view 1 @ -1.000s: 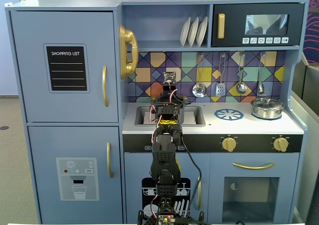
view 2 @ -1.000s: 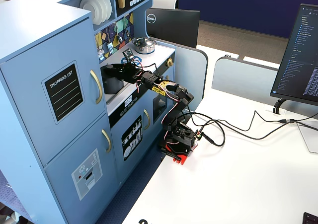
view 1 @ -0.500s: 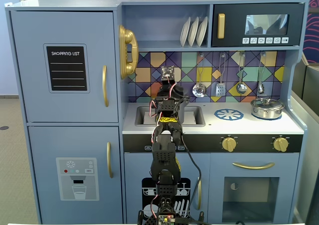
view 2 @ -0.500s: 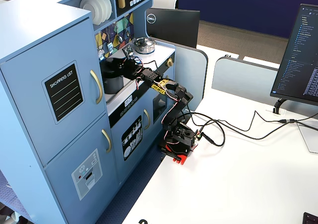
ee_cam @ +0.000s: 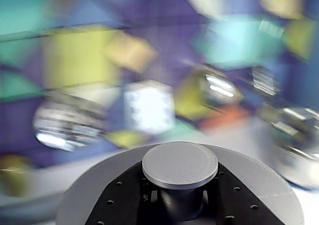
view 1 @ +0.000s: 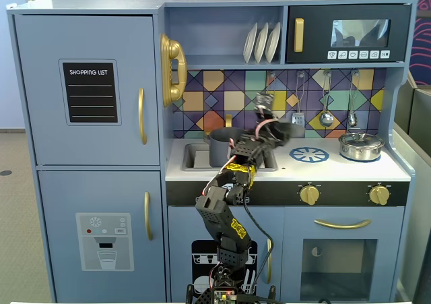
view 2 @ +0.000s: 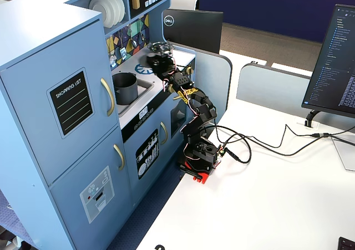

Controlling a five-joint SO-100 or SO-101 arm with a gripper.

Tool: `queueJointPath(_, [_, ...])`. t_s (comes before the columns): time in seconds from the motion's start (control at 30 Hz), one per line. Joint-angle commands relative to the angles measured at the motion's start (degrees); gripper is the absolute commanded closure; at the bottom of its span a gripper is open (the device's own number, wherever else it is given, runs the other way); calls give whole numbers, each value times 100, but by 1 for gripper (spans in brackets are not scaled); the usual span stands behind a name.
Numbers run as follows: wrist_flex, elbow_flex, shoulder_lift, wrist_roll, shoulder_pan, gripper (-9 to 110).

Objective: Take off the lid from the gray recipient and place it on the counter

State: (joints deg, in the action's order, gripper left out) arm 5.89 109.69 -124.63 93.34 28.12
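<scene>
The gray recipient (view 1: 221,149) stands open in the recessed sink, also in another fixed view (view 2: 125,88). My gripper (view 1: 273,132) is shut on the knob (ee_cam: 180,164) of the dark gray lid (ee_cam: 99,185). It holds the lid in the air, right of the pot and above the white counter (view 1: 337,170), close to the burner print (view 1: 309,155). In the wrist view the black fingers (ee_cam: 124,200) clamp the knob's stem from both sides. The background there is motion-blurred. In a fixed view the gripper (view 2: 157,61) and lid are blurred.
A shiny silver pot with a lid (view 1: 361,145) sits at the counter's right end, also in another fixed view (view 2: 162,47). Utensils hang on the tiled back wall (view 1: 326,115). A gold faucet (view 1: 227,120) stands behind the sink. Cables lie on the white desk (view 2: 266,144).
</scene>
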Motion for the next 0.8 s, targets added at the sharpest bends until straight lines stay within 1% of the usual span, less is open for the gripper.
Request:
queueJointPath(0.0, [-501, 167, -167, -79, 378, 102])
queueJointPath(0.1, [-1037, 545, 88, 0, 492, 102])
queueJointPath(0.3, [-1644, 932, 580, 26, 536, 102])
queueJointPath(0.43, [-1881, 976, 888, 35, 536, 102])
queueJointPath(0.77, [-2057, 1134, 1125, 18, 413, 102])
